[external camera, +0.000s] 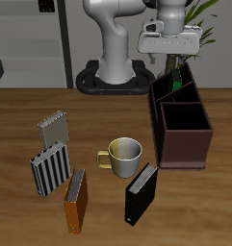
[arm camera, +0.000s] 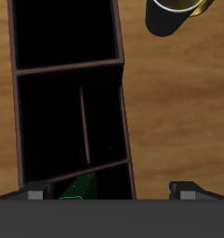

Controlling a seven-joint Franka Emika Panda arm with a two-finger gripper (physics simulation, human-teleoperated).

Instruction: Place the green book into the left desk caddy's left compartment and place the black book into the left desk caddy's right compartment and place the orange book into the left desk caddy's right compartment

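Note:
The dark maroon left desk caddy [external camera: 184, 142] stands beside the mug, and the wrist view looks straight down into it [arm camera: 124, 102]. The green book [arm camera: 78, 189] sits inside a narrow section at the caddy's taller far end. In the exterior view only a sliver of it [external camera: 174, 70] shows under the hand. My gripper [external camera: 172, 60] hangs just above that end. Its fingertips [arm camera: 34, 193] are spread wide with nothing between them, gripper [arm camera: 109, 191]. The black book [external camera: 140, 192] and the orange book [external camera: 76, 200] lie near the table's front edge. The large squarish compartment [arm camera: 67, 28] holds nothing.
A white-grey mug [external camera: 124, 154] with a yellow handle stands between the books and the caddy, and it also shows in the wrist view [arm camera: 178, 11]. A striped book and a plain grey book lie behind the orange book. A plant [external camera: 202, 21] stands behind the caddy.

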